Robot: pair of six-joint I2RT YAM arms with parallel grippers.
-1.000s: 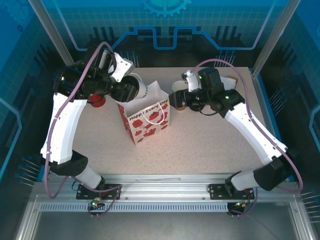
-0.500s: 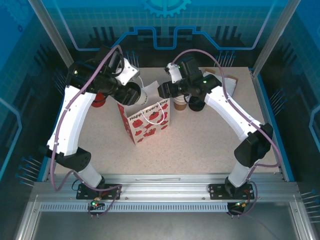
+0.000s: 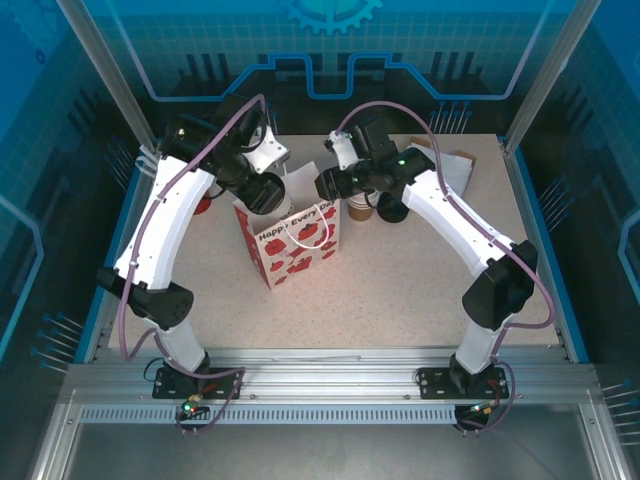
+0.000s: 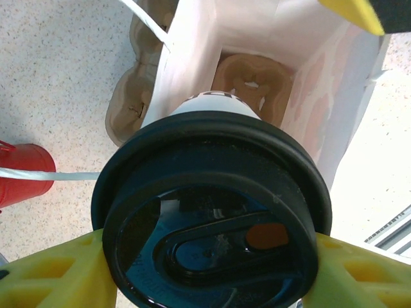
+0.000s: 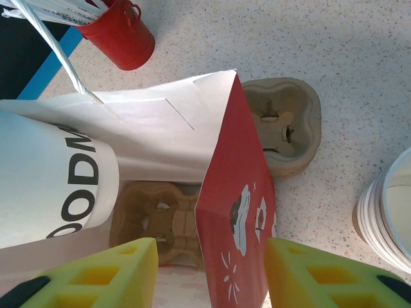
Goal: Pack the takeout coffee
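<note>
The coffee sits at the open mouth of the bag, black lid toward the wrist camera, white body angled down into the opening (how deep, I cannot tell). The left gripper is clenched on it, a yellow finger at the lid's 8 and 4 o'clock. Below the cup a carrier lies on the bag's floor; a second carrier lies outside on the table, at the bag's 10 o'clock. The right gripper is half open, straddling the bag's red side wall. A bucket stands at 11 o'clock, stacked cups at 3.
</note>
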